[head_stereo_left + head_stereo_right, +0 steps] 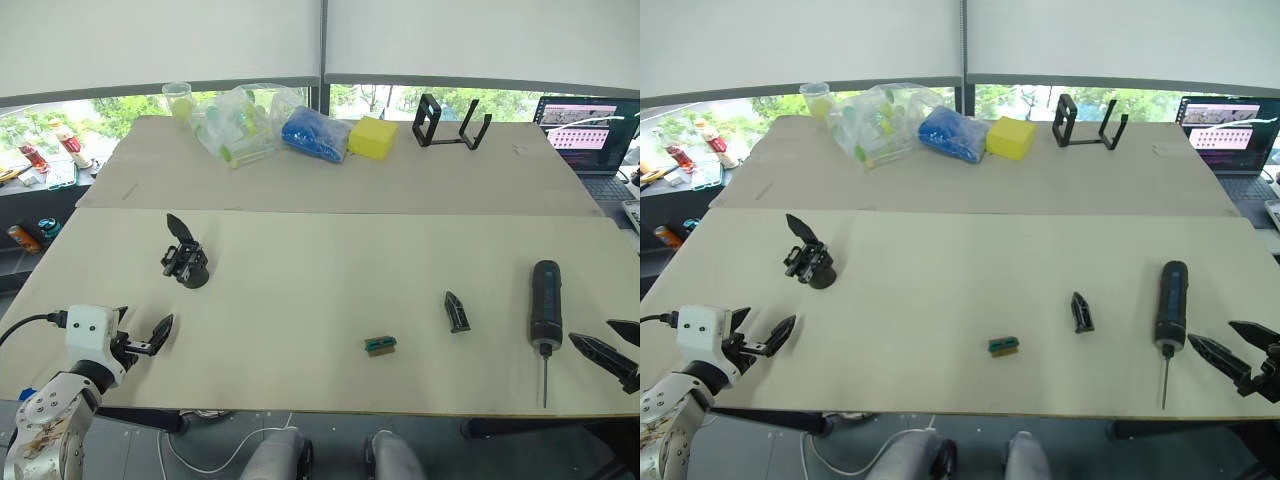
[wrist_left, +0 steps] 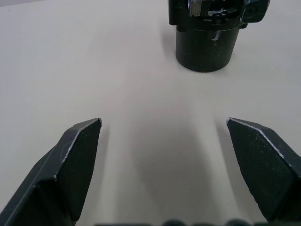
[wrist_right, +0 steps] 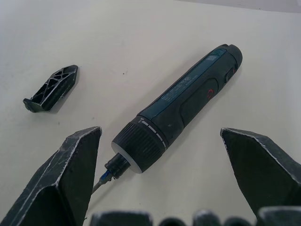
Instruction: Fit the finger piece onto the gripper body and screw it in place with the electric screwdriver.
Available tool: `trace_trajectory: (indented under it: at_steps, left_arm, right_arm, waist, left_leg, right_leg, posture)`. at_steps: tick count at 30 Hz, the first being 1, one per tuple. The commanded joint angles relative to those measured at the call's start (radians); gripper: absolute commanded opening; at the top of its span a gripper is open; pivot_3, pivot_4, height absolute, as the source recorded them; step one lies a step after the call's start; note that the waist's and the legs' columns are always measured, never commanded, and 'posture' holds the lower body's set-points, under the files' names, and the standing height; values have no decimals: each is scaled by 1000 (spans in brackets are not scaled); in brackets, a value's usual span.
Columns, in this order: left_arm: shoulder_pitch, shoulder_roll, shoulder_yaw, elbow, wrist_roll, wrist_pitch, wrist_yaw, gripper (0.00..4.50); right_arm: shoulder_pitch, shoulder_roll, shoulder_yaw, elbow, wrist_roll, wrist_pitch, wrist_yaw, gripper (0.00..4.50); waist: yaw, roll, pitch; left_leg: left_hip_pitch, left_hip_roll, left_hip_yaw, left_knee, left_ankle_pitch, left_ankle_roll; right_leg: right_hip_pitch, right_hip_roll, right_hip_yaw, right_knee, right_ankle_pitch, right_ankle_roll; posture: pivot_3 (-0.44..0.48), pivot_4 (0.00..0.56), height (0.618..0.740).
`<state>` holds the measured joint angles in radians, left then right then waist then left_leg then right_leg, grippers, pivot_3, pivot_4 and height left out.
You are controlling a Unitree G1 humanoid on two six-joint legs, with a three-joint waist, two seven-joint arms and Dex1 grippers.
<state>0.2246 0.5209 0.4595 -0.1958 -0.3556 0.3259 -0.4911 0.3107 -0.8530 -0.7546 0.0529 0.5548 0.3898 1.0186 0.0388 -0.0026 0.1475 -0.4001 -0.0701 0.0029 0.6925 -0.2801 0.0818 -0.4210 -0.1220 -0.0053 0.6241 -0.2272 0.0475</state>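
While the table point(image 1: 300, 300) is lying in front of you, your left gripper point(image 1: 160, 333) is hovering at its 8 o'clock corner with both fingers point(image 2: 75, 155) spread wide, gripping nothing. At 1 o'clock from that gripper, near but apart, the gripper body point(image 1: 186, 262) is resting on the table with one prong pointing away from you. Your right gripper point(image 1: 1235, 355) is waiting at the 4 o'clock edge, its fingers point(image 3: 70, 174) likewise parted and empty. Just beside it, the electric screwdriver point(image 1: 545, 303) is lying flat, bit aimed toward you. At 9 o'clock from the screwdriver, the finger piece point(image 1: 457, 311) is lying alone, and a small green-and-brown block point(image 1: 380, 345) is sitting near the table's middle.
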Motion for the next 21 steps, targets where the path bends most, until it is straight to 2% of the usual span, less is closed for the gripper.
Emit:
trace_trajectory:
  at_steps: [1, 10, 16, 21]
  left_arm:
    - [-17, 5, -10, 19, 16, -39, -1, 4500]
    - [-120, -6, -40, 152, 28, -116, -16, 4500]
    - [-197, -23, -85, 202, 45, -142, -16, 4500]
    - [-265, -27, -129, 240, 59, -149, -24, 4500]
  right_arm:
    - [-40, -31, -15, -23, -2, -28, -8, 4482]
    - [-244, -97, 200, -276, 71, 46, 44, 4482]
    - [-397, -90, 371, -432, 169, 136, 68, 4482]
    - [-500, -46, 483, -515, 200, 169, 25, 4482]
  waist:
    - [-1, 0, 0]
    - [-9, 1, 0]
    - [-3, -1, 0]
    - [1, -2, 1]
  left_leg:
    - [0, 0, 0, 0, 0, 0]
    - [-1, 0, 1, 0, 1, 0]
    - [-1, 0, 0, 1, 0, 1]
    - [-1, -1, -1, 2, 0, 0]
  right_leg:
    - [0, 0, 0, 0, 0, 0]
    - [0, 1, -1, 2, 0, 0]
    - [-1, 0, -2, 1, 0, 0]
    - [-1, 0, -3, 1, 0, 0]
  posture:
    - [0, 150, 740]
    - [0, 150, 740]
    - [0, 150, 740]
    - [0, 150, 740]
